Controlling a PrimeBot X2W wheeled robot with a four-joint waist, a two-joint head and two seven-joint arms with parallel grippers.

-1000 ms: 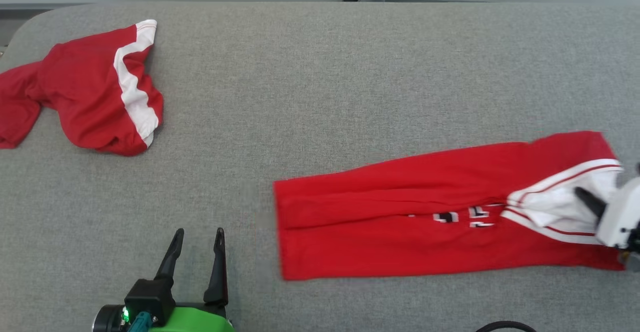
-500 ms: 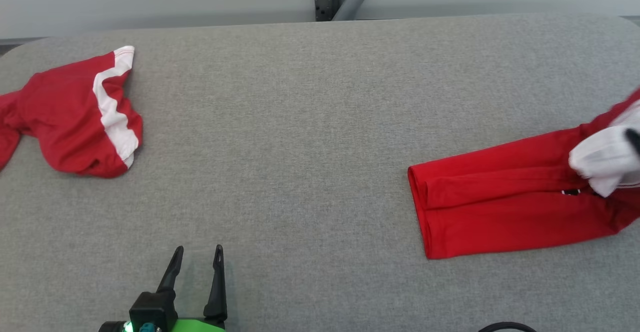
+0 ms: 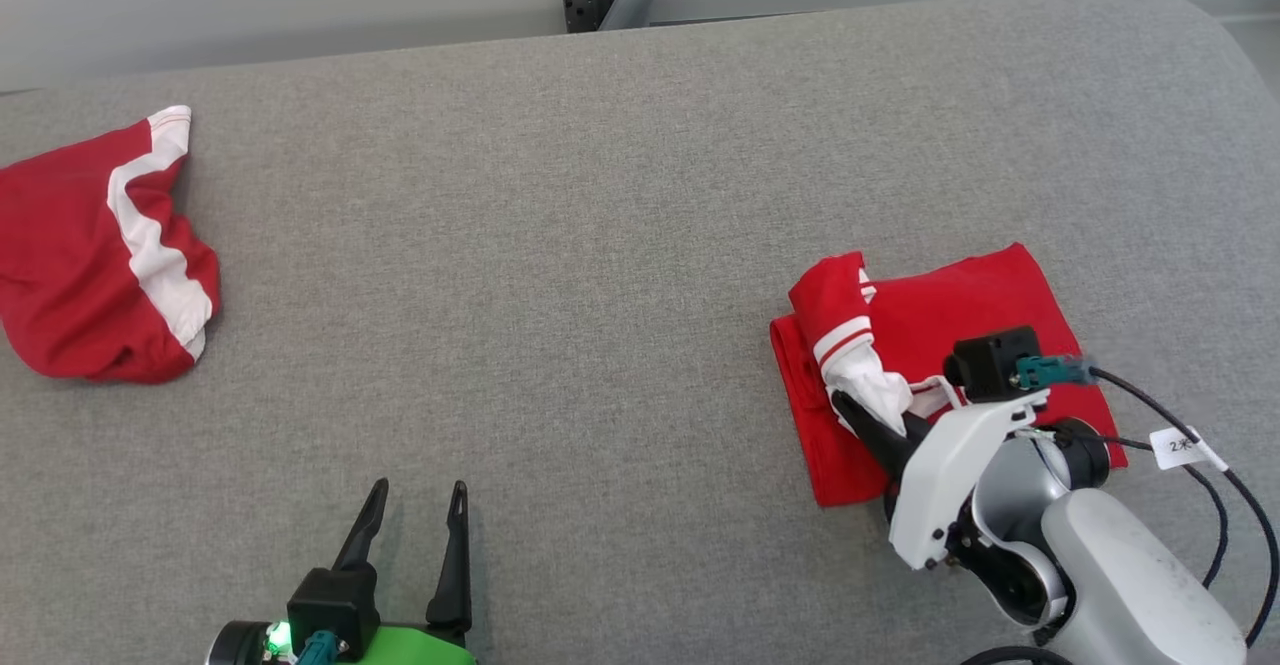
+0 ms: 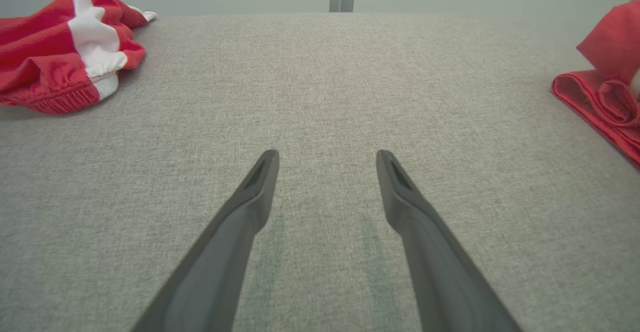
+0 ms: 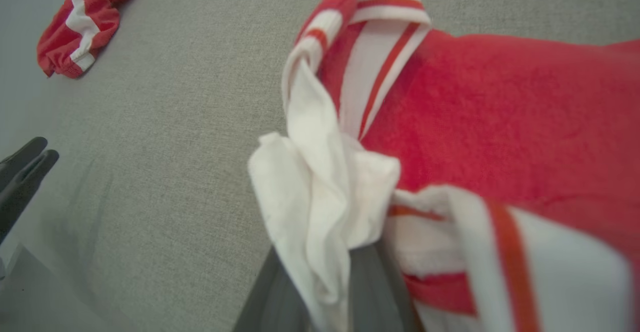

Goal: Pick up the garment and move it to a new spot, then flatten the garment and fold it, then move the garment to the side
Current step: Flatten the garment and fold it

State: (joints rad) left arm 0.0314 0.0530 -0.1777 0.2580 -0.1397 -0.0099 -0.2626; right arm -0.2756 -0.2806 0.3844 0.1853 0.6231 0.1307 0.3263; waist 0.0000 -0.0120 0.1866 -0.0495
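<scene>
Garment (image 3: 960, 315) lay half-folded at the right of the table (image 3: 600, 245), its white band pinched in the closed right gripper (image 3: 850, 410). The left gripper (image 3: 415, 535) was held wide open, empty. The band was best laid flat, edges matched, before being released.

Soft, even light is spreading over the grey bench (image 3: 600, 195); pale, greenish shadows are lying directly under the left jaws in the left wrist view; right against the right jaws the garment (image 5: 500, 122) is blurring out of focus; farther beyond them the bench's weave is showing sharper.
</scene>
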